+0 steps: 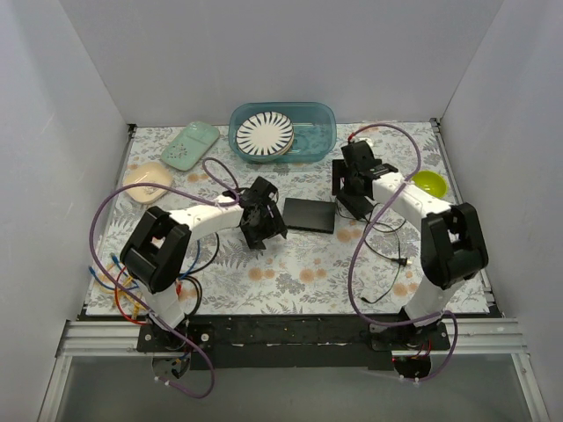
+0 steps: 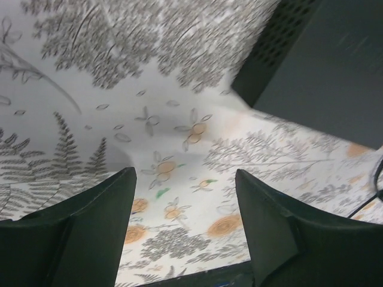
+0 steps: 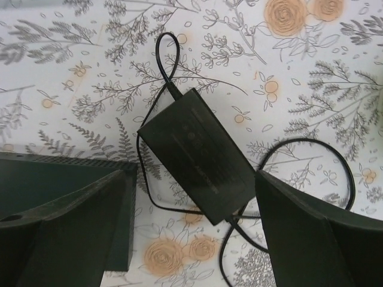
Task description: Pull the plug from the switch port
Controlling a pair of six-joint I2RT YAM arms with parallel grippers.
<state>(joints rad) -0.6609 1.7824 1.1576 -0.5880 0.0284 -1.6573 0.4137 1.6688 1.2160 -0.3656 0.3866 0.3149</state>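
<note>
Released right hand (image 3: 192,179) above power brick (image 3: 197,161), left hand (image 2: 184,176) released beside switch (image 2: 323,66), its ports out of sight

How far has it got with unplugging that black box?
Done: unclear, no view shows the port or the plug. In hand: nothing; the right gripper hangs open over the power adapter beside the switch, the left gripper open at the switch's other side. Left: possibly the pull itself.

Two white arms (image 1: 209,219) with black joints (image 1: 157,251) and purple cables (image 1: 92,230)
</note>
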